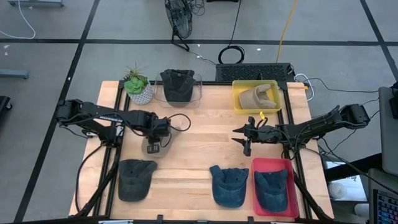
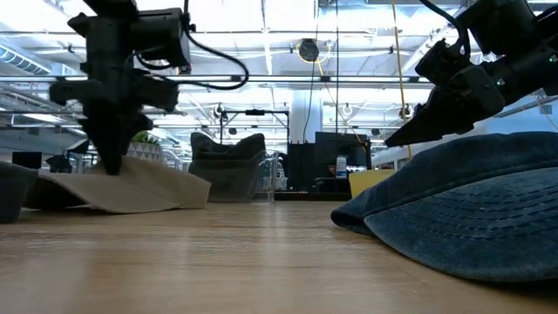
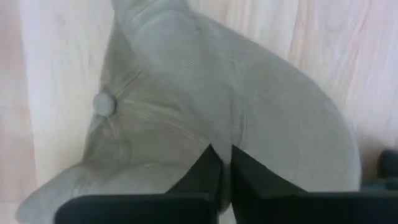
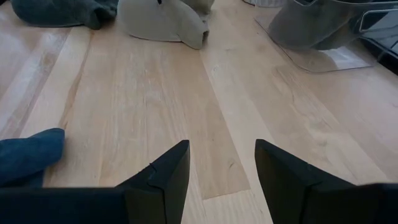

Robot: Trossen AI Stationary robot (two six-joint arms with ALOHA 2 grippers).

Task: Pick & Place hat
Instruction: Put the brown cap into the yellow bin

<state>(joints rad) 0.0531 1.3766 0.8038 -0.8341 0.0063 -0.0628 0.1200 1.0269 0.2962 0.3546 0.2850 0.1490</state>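
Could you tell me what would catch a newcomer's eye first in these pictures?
Probably the left gripper, its jaws pinched shut on the beige cap at the table's left-middle. Next, the open right gripper hovering right of centre, between the yellow bin behind it and the red bin in front, each holding a cap.

six hats (image 1: pixel 137 178), three bins (image 1: pixel 255 96), one plant (image 1: pixel 138 86)
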